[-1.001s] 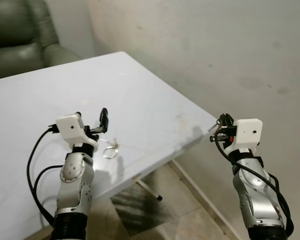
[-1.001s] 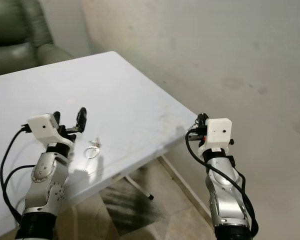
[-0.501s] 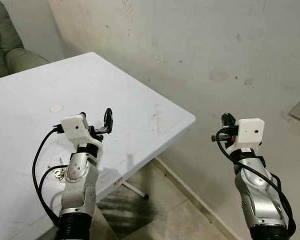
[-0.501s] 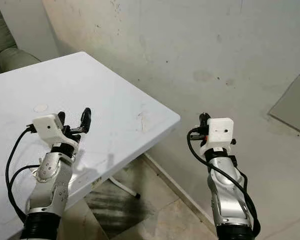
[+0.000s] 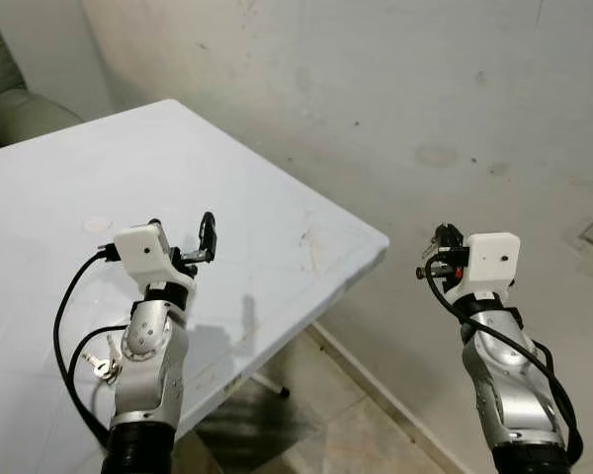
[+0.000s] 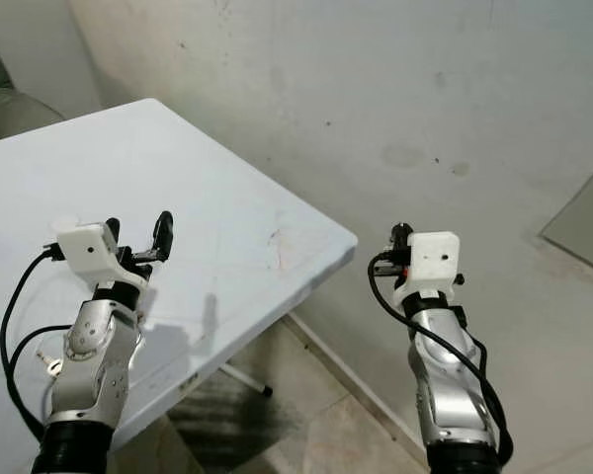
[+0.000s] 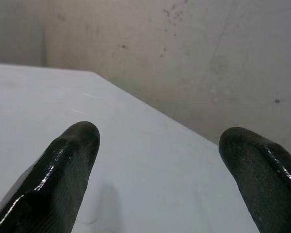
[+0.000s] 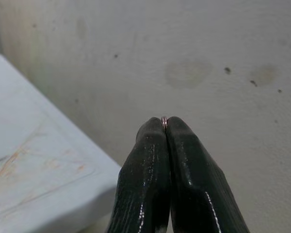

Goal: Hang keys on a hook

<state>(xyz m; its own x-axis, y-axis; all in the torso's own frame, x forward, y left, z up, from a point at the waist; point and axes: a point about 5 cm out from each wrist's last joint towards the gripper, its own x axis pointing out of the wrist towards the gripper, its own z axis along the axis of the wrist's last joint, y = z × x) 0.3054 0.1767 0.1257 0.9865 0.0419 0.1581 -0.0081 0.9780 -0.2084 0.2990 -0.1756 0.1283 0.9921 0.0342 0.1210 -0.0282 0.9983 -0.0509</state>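
Keys [image 5: 104, 367] lie on the white table [image 5: 277, 227].

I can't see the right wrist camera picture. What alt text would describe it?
Two long black fingers of the right gripper are pressed together, jaws shut, with a thin sliver of metal ring pinched at their tips. Behind them is a stained pale wall, and a white table corner lies to one side.

White table [image 5: 178, 178] by stained wall [image 5: 395, 89], green sofa [image 5: 10, 109] behind.
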